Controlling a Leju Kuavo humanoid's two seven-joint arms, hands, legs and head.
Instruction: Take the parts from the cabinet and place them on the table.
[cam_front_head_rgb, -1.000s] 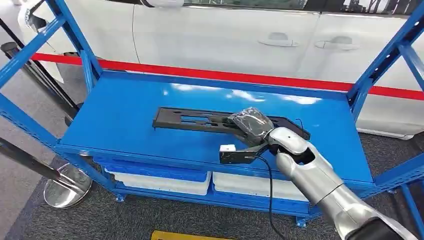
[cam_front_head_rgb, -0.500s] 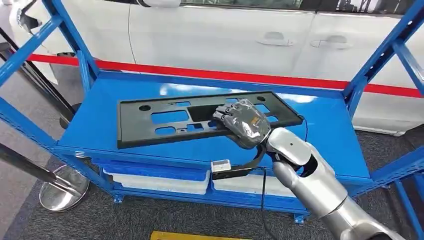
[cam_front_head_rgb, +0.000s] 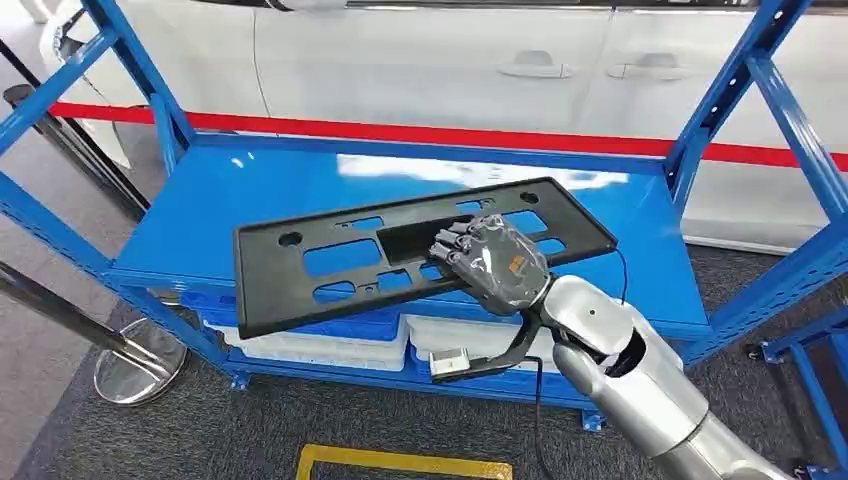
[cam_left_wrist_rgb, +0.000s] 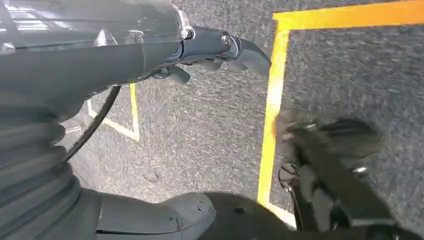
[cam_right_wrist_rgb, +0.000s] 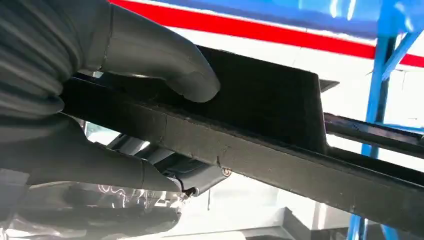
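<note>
A long flat black plastic panel (cam_front_head_rgb: 330, 262) with several cut-out slots hangs tilted above the blue shelf (cam_front_head_rgb: 230, 200) of the cabinet, its near edge past the shelf's front lip. My right hand (cam_front_head_rgb: 492, 262) grips it near its right-centre, fingers over the top face. In the right wrist view the thick thumb (cam_right_wrist_rgb: 160, 60) presses on the panel (cam_right_wrist_rgb: 260, 150) and the darker fingers wrap beneath its edge. My left hand (cam_left_wrist_rgb: 220, 47) hangs beside my body over grey carpet, fingers wide open with nothing in them.
Blue uprights (cam_front_head_rgb: 730, 90) frame the shelf on both sides. White bins (cam_front_head_rgb: 330, 345) sit on the lower level. A chrome stanchion base (cam_front_head_rgb: 140, 372) stands at the left on the floor. Yellow floor tape (cam_front_head_rgb: 400, 462) lies in front. A white car (cam_front_head_rgb: 450, 70) stands behind a red belt.
The right hand has lifted the panel off the shelf, tilted its face toward me and drawn it out over the shelf's front edge. The head view has shifted slightly.
</note>
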